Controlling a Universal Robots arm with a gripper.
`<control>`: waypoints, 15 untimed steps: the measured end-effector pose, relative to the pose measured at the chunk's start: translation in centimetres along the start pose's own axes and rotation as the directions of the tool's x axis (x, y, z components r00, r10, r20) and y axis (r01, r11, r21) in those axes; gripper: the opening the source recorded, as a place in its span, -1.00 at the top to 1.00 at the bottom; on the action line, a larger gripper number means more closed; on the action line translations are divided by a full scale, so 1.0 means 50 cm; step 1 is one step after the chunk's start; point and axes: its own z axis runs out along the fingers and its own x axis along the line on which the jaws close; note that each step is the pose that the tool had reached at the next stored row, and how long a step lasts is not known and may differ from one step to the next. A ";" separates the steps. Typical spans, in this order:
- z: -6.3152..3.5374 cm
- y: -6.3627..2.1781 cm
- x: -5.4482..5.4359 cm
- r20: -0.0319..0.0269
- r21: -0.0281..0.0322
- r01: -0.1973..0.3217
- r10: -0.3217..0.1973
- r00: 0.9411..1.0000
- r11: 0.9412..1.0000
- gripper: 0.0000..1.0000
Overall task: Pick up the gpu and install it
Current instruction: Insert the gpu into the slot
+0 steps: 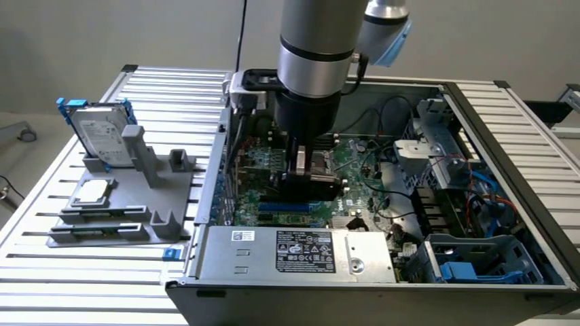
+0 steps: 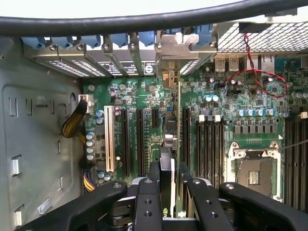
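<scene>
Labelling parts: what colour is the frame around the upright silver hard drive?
Blue plastic frame, clearest in exterior view.

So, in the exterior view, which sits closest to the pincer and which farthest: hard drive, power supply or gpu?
1. gpu, held in the pincer, inside the case.
2. Power supply, along the case's near wall.
3. Hard drive, outside the case, on the exterior view's left.

A plain pale grey wall (image 1: pixel 136 34) runs along the far side under soft, even light. The counter (image 1: pixel 91 278) is made of ribbed aluminium slats. At the exterior view's left, a small caster wheel (image 1: pixel 28 134) stands on the pale floor (image 1: pixel 18 163).
</scene>
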 end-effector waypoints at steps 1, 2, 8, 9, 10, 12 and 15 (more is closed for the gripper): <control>0.003 0.000 0.000 0.000 0.000 0.000 0.000 1.000 1.000 0.47; 0.005 0.001 0.000 0.000 0.000 0.000 0.000 1.000 1.000 0.47; 0.017 0.003 0.000 0.000 0.000 0.009 -0.009 1.000 1.000 0.47; 0.018 0.004 0.000 0.000 0.000 0.012 -0.012 1.000 1.000 0.47; 0.019 0.004 0.000 0.000 0.000 0.015 -0.015 1.000 1.000 0.47; 0.021 0.004 -0.001 0.000 0.000 0.021 -0.021 1.000 1.000 0.47; 0.023 0.004 -0.001 0.003 -0.001 0.026 -0.026 1.000 1.000 0.47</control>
